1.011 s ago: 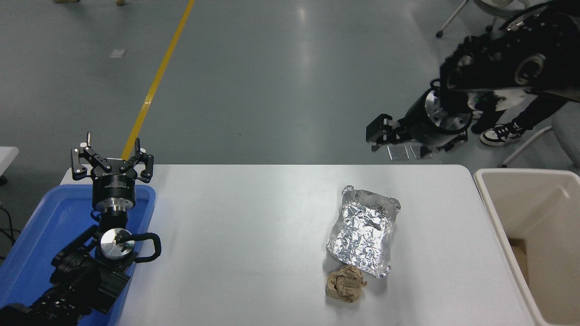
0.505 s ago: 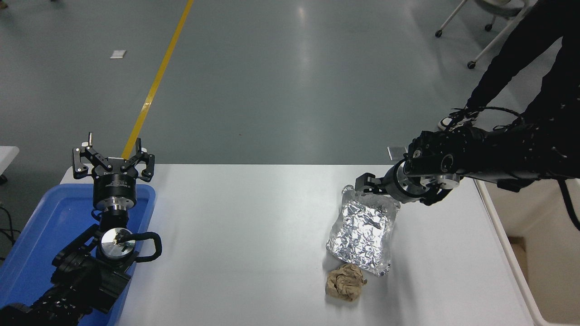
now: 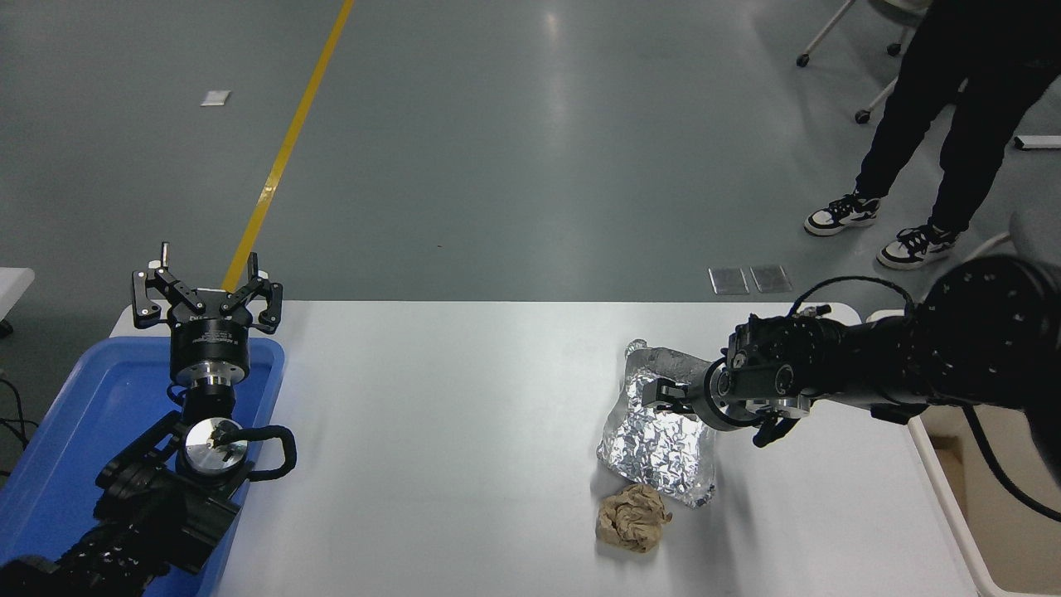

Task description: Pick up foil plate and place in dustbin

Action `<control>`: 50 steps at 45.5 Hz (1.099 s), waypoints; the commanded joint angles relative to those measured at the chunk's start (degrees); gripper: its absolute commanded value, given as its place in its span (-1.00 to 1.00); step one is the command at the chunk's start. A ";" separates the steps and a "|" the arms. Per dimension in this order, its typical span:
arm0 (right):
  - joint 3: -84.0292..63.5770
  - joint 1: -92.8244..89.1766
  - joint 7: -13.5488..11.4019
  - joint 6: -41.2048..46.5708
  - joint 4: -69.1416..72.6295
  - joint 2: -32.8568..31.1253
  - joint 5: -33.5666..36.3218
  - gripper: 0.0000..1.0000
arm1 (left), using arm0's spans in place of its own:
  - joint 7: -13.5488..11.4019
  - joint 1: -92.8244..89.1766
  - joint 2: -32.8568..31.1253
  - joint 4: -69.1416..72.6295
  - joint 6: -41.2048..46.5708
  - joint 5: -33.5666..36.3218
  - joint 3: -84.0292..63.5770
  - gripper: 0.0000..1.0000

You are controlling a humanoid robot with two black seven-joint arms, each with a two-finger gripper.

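Silver foil caught the overhead light where the foil plate [image 3: 659, 435] lay flat on the white desk [image 3: 464, 464], right of the middle, its crinkled rim raised all round. From the right edge the right arm reached in low across the desk, pointing leftward, and the right gripper [image 3: 666, 393] sat over the plate's far half, just inside its right rim. Its jaws were seen nearly end-on and dark against the foil, so I could not tell whether they stood apart or had closed on anything. A small brown crumpled paper ball [image 3: 632, 517] rested just beside the plate's near corner, touching it or very nearly so. Behind the arm, at the desk's right end, only a strip of the cream-beige dustbin [image 3: 986, 531] showed, well apart from the plate. Over at the lower left the left gripper [image 3: 207, 297] was parked above a blue tray [image 3: 58, 448], its jaws spread wide and holding nothing. A person's legs [image 3: 928, 133] in dark trousers stood on the grey floor beyond the desk's far right corner.
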 commanded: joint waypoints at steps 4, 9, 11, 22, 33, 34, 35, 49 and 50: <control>-0.80 -4.39 -0.04 -1.38 -3.64 -0.28 -2.39 0.34 | 0.00 0.00 -0.03 0.00 -0.01 0.00 0.00 0.98; -1.24 -5.10 -0.04 -1.47 -3.73 -0.28 -4.68 -0.30 | 0.00 0.00 -0.03 0.00 -0.01 0.00 0.00 0.98; -1.50 -5.01 -0.04 -1.56 -3.73 -0.28 -4.42 -0.38 | 0.00 0.00 -0.03 0.00 -0.01 0.00 0.00 0.98; -1.59 -3.87 -0.04 -1.38 -3.20 -0.98 -4.07 -1.00 | 0.00 0.00 -0.03 0.00 -0.01 0.00 0.00 0.98; -2.73 2.63 -0.04 -1.21 2.94 -4.84 -4.07 -1.00 | 0.00 0.00 0.15 0.00 -0.01 0.00 0.00 0.98; -3.17 3.77 0.04 -1.21 3.99 -5.37 -4.07 -1.00 | 0.00 0.00 -0.03 0.00 -0.01 0.00 0.00 0.98; -3.70 5.09 0.05 -1.21 5.05 -5.90 -4.07 -1.00 | 0.00 0.00 0.15 0.00 -0.01 0.00 0.00 0.98; -13.01 35.74 0.31 1.42 28.16 -16.80 -4.07 -1.00 | 0.00 0.09 0.15 0.00 -0.01 0.09 0.00 0.98; -14.06 38.64 0.57 2.56 29.39 -16.98 -4.07 -1.00 | 0.00 0.09 0.15 0.00 -0.01 0.00 0.00 0.98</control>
